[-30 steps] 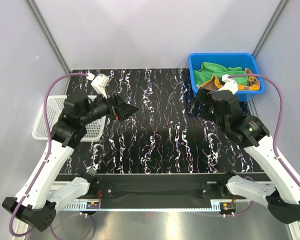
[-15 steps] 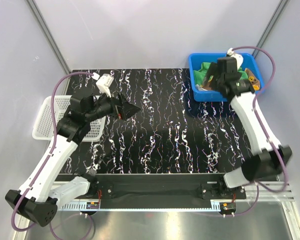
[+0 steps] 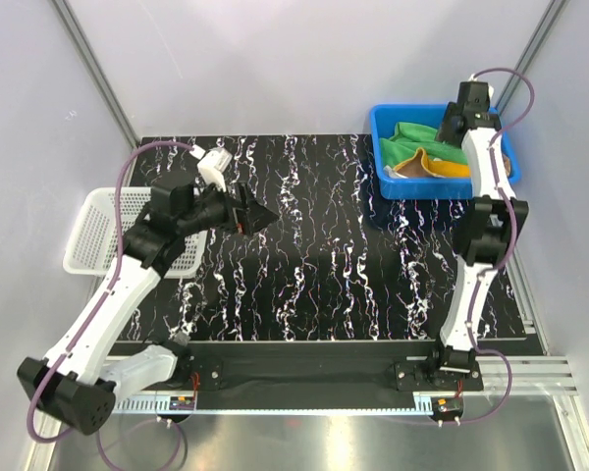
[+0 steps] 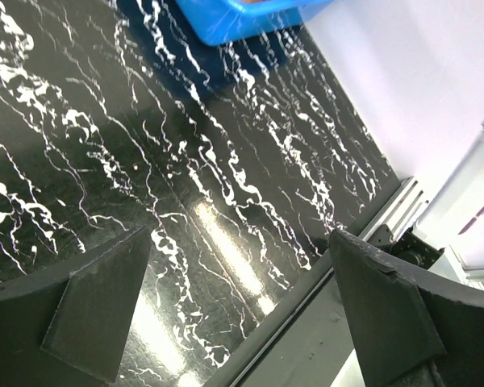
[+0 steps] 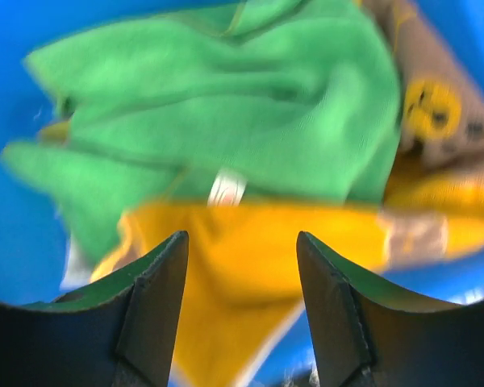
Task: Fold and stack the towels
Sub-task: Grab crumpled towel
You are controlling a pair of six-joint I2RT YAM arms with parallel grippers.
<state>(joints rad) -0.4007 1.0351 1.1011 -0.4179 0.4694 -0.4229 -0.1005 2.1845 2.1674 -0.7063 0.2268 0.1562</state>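
Note:
The towels lie heaped in a blue bin (image 3: 381, 128) at the back right. A plain green towel (image 3: 412, 140) is on top, and an orange-yellow towel (image 3: 444, 167) lies in front of it. My right gripper (image 3: 452, 126) hangs over the bin, pointing down. In the right wrist view the green towel (image 5: 226, 105) fills the top, and the orange-yellow towel (image 5: 242, 282), with a brown bear patch (image 5: 436, 105), lies under the right gripper (image 5: 242, 242). Its jaws stand apart with nothing between them. My left gripper (image 3: 260, 218) hovers open over the table's left half, empty (image 4: 242, 242).
A white mesh basket (image 3: 93, 235) sits off the table's left edge. The black marbled table (image 3: 314, 265) runs between the arms. In the left wrist view the blue bin (image 4: 234, 16) shows at the top and the table's front rail (image 4: 371, 226) at the right.
My right arm has swung from beside the bin to reach over it, and its jaws have narrowed. The left arm has barely moved.

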